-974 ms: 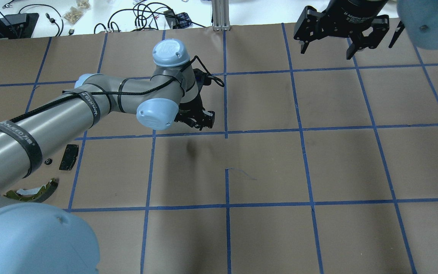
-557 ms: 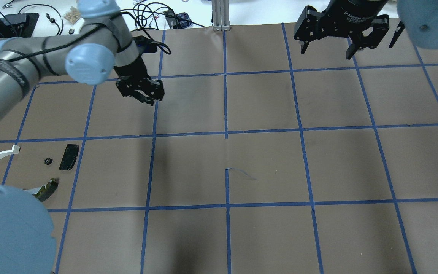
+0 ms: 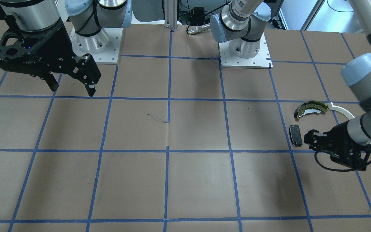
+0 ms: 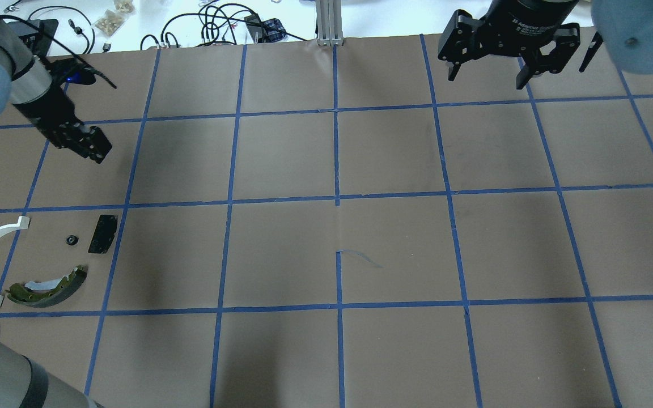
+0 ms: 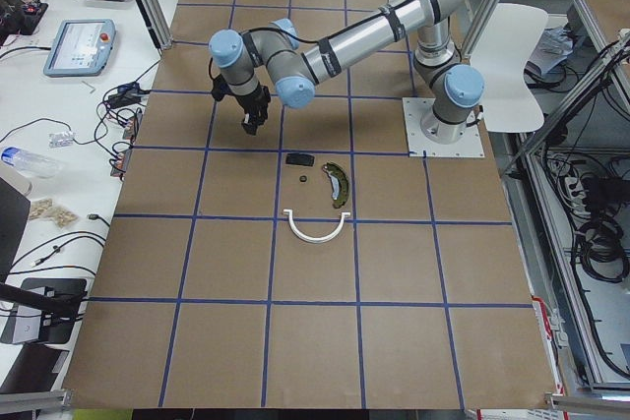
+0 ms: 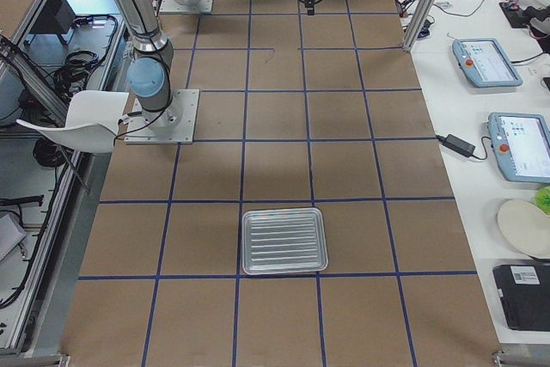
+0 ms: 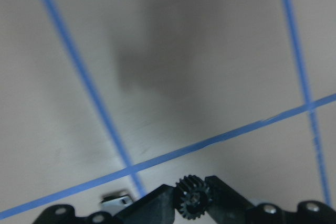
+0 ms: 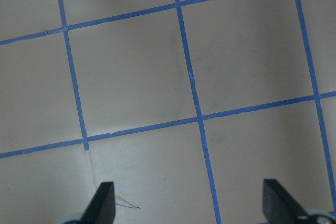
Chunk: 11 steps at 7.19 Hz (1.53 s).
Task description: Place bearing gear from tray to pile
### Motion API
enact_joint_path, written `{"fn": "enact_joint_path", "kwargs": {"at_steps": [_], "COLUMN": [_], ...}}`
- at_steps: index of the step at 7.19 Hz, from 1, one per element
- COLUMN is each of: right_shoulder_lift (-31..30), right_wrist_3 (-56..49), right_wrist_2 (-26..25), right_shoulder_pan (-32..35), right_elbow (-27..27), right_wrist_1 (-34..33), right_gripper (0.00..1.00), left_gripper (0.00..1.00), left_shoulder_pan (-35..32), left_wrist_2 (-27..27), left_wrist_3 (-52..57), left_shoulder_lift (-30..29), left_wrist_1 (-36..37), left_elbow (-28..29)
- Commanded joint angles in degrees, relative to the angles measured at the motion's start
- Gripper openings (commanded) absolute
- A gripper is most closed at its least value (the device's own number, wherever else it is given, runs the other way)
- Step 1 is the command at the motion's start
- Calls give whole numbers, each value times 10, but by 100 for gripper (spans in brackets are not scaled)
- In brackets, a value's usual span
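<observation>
Left end effector (image 4: 97,151) swung left, bearing gear (image 7: 193,204) pinched, wrist view only, right end effector (image 4: 486,78) wide

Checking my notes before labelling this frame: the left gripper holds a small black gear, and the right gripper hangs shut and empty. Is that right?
Not quite. The right gripper is open, not shut: the right wrist view shows its two fingertips wide apart with nothing between them. The rest stands: the left gripper is closed on the small black gear, as the left wrist view shows.
</observation>
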Motion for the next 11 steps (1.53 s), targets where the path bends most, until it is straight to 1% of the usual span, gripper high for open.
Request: {"fn": "enact_joint_path", "kwargs": {"at_steps": [1, 3, 4, 10, 11], "right_shoulder_lift": [0, 0, 0, 0, 0], "right_wrist_3": [0, 0, 0, -2, -3], "right_wrist_2": [-1, -3, -3, -5, -4], "right_shoulder_pan": [0, 0, 0, 0, 0], "right_elbow": [0, 0, 0, 0, 0], "right_wrist_1": [1, 1, 1, 2, 1], "right_gripper": [100, 100, 100, 100, 100], "left_gripper": [0, 0, 0, 0, 6], "left_shoulder_pan": [82, 125, 140, 144, 144], "left_wrist_2": [1, 1, 1, 3, 14], "left_wrist_3": [86, 111, 124, 131, 131], "left_shoulder_lift": [-7, -8, -15, -63, -65], "left_wrist_1": [10, 15, 27, 34, 34], "left_elbow": [-38, -64, -67, -67, -67]}}
